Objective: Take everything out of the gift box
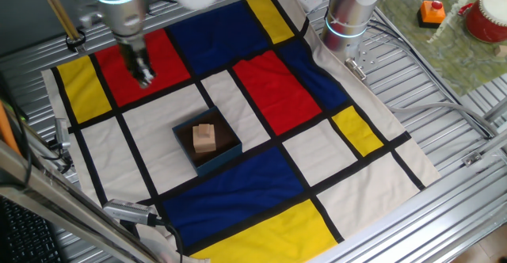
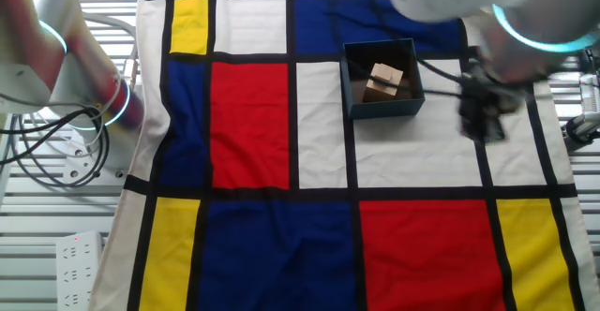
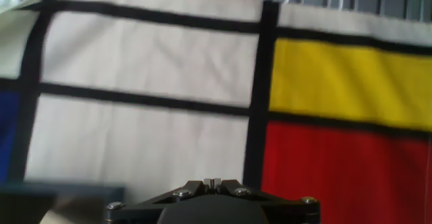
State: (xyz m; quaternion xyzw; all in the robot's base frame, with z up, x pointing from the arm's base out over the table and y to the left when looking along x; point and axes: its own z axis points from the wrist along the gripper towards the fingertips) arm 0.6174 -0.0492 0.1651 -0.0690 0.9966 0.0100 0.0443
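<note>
The gift box [image 1: 224, 157] is a small dark blue box with a brown inside, lying open on the patterned cloth near its middle. It also shows in the other fixed view [image 2: 356, 91]. A light-tan wooden block [image 1: 205, 138] sits inside it [image 2: 384, 80]. My gripper [image 1: 144, 74] hangs over the red square, apart from the box and to one side of it [image 2: 483, 119]. It is blurred in both fixed views. In the hand view the fingertips [image 3: 212, 181] stand together with nothing between them. A dark box edge [image 3: 61, 191] shows at the lower left there.
A second arm's base [image 1: 348, 17] stands at the cloth's far edge [image 2: 56, 58], with cables beside it. An orange box with a red push button and a red drum [image 1: 485, 17] sit on a green mat. A power strip [image 2: 80, 255] lies off the cloth.
</note>
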